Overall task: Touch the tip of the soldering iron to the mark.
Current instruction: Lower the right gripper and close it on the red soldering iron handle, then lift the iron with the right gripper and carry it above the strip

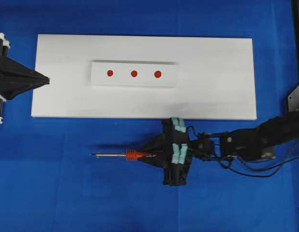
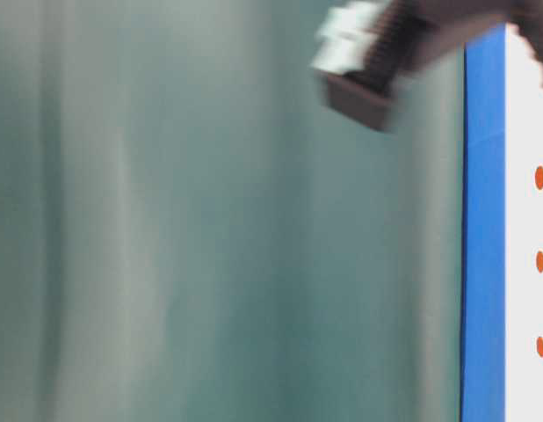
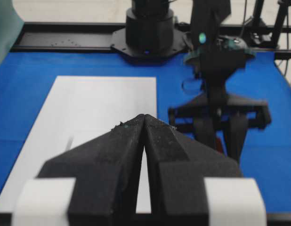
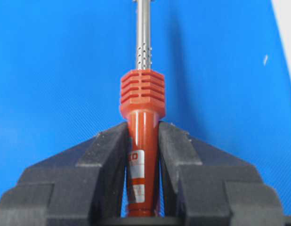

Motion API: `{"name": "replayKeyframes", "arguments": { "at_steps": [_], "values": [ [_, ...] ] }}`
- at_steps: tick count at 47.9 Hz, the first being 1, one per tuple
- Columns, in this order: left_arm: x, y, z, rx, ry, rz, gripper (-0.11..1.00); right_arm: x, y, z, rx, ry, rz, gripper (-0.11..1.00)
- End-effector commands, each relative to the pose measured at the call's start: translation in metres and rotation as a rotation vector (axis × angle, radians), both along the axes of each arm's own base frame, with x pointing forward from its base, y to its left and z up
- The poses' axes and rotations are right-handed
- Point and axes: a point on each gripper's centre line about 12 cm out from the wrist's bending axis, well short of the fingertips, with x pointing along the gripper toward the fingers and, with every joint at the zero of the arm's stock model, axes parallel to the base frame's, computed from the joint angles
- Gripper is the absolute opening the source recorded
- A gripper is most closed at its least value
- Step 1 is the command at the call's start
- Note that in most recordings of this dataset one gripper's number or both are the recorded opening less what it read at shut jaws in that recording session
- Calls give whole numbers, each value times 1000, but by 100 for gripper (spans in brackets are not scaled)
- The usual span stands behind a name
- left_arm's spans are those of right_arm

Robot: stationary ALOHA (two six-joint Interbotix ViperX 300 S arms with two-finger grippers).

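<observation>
The soldering iron (image 1: 121,155) has a red-orange ribbed handle (image 4: 141,94) and a silver shaft (image 4: 144,33). It lies level over the blue mat, tip pointing left. My right gripper (image 1: 152,154) is shut on its handle (image 4: 141,134). The mark (image 1: 134,73) is the middle red dot of three on the white block (image 1: 134,82); it also shows in the table-level view (image 2: 540,261). The iron's tip (image 1: 92,154) is well in front of the block and left of the mark. My left gripper (image 1: 47,80) is shut and empty at the board's left edge (image 3: 144,117).
The white board (image 1: 212,87) carries the block. Two outer red dots (image 1: 110,73) (image 1: 157,74) flank the mark. Blue mat (image 1: 67,193) surrounds the board. Black frame parts (image 1: 297,92) stand at the right edge. The right arm (image 3: 216,94) shows in the left wrist view.
</observation>
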Motion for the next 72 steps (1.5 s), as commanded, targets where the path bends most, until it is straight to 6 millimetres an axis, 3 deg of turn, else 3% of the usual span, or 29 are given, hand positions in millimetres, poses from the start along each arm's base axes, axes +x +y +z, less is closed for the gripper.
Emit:
{"name": "replayKeyframes", "arguments": {
  "at_steps": [1,14,25,58,65,72],
  "values": [
    [1,0,5,3,-17,1,0,-1,-5,42,15,-65,2,6],
    [1,0,4,3,-15,1,0,-16,-13,112,-43,-66,79,6],
    [1,0,3,-5,-11,-1,0,-27,-21,140,-38,-63,94,6],
    [1,0,3,-5,-11,-1,0,-28,-23,140,-55,-55,101,6],
    [1,0,2,-3,-9,0,0,-26,-39,137,-92,-41,79,6],
    [1,0,3,-5,-11,1,0,-23,-68,133,-179,-5,54,6]
  ]
}}
